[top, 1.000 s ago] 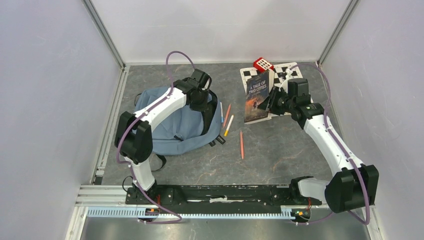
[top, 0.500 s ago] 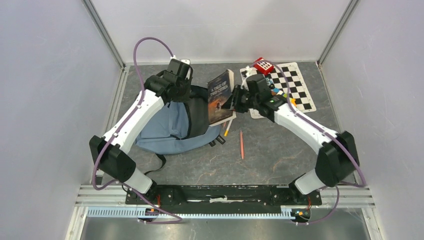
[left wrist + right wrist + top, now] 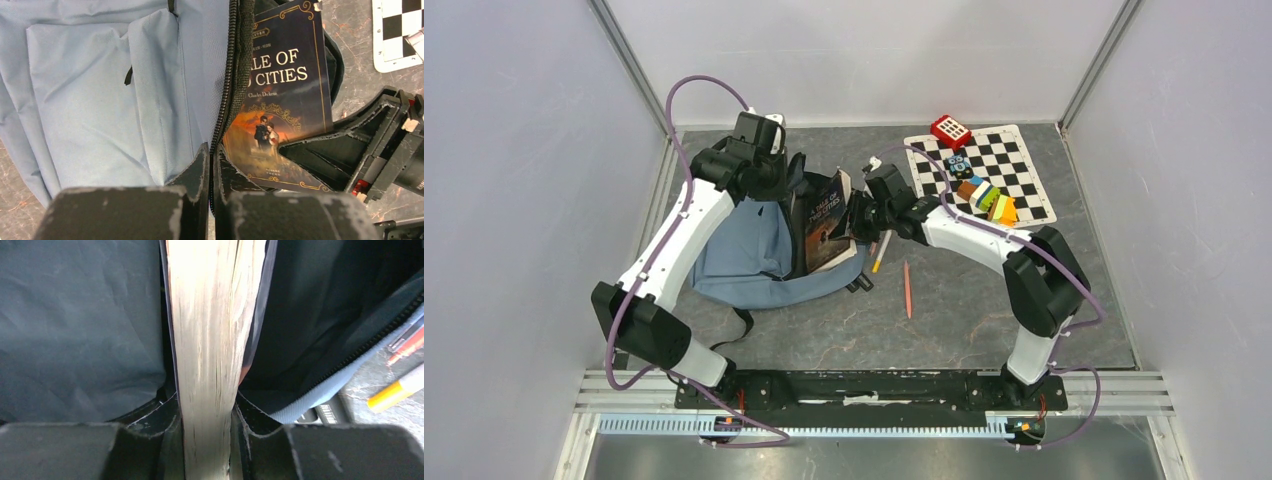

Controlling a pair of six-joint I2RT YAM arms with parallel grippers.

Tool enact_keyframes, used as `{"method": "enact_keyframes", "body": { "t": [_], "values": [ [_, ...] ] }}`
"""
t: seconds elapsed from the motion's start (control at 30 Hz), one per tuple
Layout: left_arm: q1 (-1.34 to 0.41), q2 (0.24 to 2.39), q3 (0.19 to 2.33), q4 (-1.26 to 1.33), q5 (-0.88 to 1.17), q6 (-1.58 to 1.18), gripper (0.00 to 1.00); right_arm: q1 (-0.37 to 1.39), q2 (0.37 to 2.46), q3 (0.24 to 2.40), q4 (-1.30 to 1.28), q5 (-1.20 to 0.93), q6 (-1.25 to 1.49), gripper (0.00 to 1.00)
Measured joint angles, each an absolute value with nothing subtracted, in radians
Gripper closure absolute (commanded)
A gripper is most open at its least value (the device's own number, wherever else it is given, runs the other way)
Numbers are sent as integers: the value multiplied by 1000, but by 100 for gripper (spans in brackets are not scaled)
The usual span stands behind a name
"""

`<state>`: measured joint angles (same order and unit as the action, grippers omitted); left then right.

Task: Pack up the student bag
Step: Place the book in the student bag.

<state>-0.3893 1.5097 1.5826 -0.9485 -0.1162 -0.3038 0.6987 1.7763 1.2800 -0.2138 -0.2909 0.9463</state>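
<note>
- The student bag lies flat on the left half of the grey table, in front of the left arm. Its mouth faces the middle of the table and is held open.
- The left claw is pressed together on the zipper edge of the bag's mouth and holds it up. That pinch is thin. If the cloth slips out, the mouth could flop shut on the book.
- The book is partly inside the mouth, with its cover showing. The right claw pinches it tight across its pages.
- The book's corner could catch on the black zipper or on the dark lining. Then a push would just shove the whole soft bag along the table, and the book would not go in.
- If the right claw lets go too early, I think the book could tip back out onto the table.
- The right claw sits right at the mouth too, so it could snag the cloth when it pulls out.
- Some pens lie just beside the bag's mouth, under the right arm. An orange pencil lies a bit farther off. The arm could knock them and make them roll.
</note>
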Motion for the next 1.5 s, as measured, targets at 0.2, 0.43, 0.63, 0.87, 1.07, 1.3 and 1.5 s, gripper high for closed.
{"method": "enact_keyframes", "body": {
  "t": [0.2,0.43,0.63,0.87,1.07,1.3,1.5],
  "values": [
    [-350,1510,1583,-948,-36,-300,98,705,1829,1321,-134,-313,1035,100],
    [-319,1510,1604,-949,21,-300,98,723,1907,1413,-44,-342,1098,100],
    [-314,1510,1629,-957,39,-300,98,738,1996,1483,-10,-372,1121,100],
    [-313,1512,1650,-971,61,-300,98,760,2139,1603,-22,-396,1089,100],
    [-313,1518,1658,-972,73,-300,98,770,2226,1688,-24,-403,1066,100],
    [-308,1545,1658,-947,109,-300,98,791,2321,1823,-63,-352,1012,86],
    [-308,1551,1660,-940,120,-300,98,811,2389,1885,-70,-331,987,79]
  ]
}}
